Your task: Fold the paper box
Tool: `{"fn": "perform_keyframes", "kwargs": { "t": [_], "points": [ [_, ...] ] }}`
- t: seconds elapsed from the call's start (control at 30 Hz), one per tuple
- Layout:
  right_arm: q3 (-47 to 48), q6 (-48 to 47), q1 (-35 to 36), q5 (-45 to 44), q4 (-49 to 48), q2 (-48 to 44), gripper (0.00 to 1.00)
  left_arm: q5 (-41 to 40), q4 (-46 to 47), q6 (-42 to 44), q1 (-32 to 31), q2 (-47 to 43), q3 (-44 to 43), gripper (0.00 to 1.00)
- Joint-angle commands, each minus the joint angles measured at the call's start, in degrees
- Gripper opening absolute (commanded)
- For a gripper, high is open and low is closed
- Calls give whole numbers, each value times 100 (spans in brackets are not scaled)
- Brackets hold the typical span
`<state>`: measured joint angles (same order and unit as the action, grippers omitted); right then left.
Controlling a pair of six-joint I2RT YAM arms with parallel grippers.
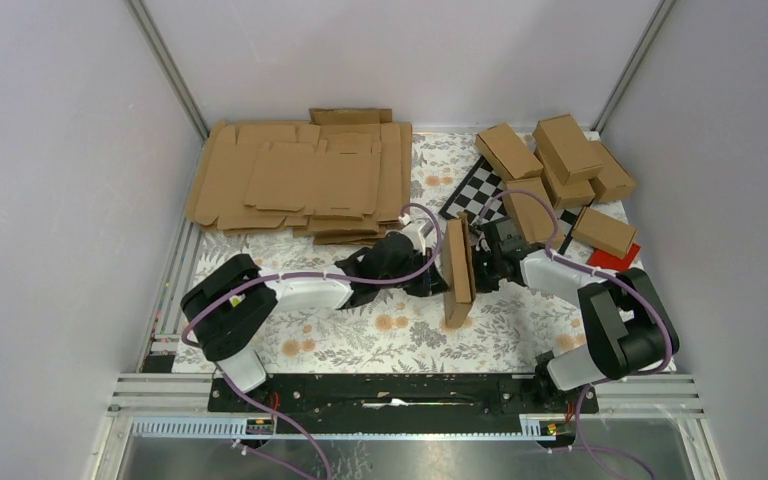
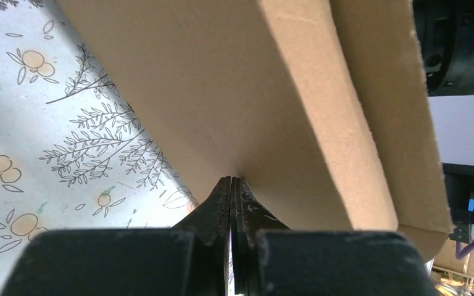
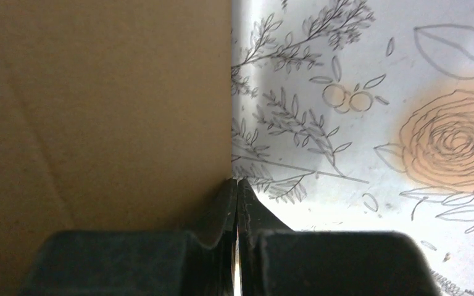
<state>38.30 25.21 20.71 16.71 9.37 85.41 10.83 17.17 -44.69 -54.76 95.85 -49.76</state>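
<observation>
Paper box [image 1: 459, 272] (just one) stands upright.

Blank pile [image 1: 300, 180] behind — cartons [image 1: 565, 165] rightward

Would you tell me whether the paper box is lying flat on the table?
No, the paper box stands on edge on the table, not flat.

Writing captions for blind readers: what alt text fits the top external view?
A partly folded paper box stands on edge, braced between the left gripper and right gripper, on a floral table. Flat cardboard blanks lie back left, folded cartons back right.
</observation>
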Motion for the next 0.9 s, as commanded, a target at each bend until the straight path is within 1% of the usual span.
{"fn": "perform_keyframes", "kwargs": {
  "t": [0.0, 0.13, 0.2, 0.37, 0.47, 0.53, 0.67, 0.87],
  "points": [
    [266, -132, 344, 44, 349, -307, 2, 339, 243, 95, -64, 91, -124, 0],
    [406, -208, 801, -21, 545, -328, 3, 519, 209, 43, -128, 88, -121, 0],
    [405, -186, 995, 18, 602, -387, 6, 515, 142, 7, -202, 21, -104, 0],
    [189, -144, 1022, -58, 651, -873, 12, 230, -4, -145, -263, -486, 306, 1],
    [132, -150, 1022, -147, 758, -1150, 15, 157, 62, -155, -254, -805, 543, 9],
    [116, -164, 1010, -69, 772, -1289, 17, 171, 52, -142, -254, -879, 557, 11],
    [148, -149, 981, 109, 858, -1597, 26, 143, -4, -83, -254, -902, 509, 11],
    [186, -240, 935, -189, 1170, -1875, 37, 56, -198, 58, -254, -838, 389, 10]
  ]
}}
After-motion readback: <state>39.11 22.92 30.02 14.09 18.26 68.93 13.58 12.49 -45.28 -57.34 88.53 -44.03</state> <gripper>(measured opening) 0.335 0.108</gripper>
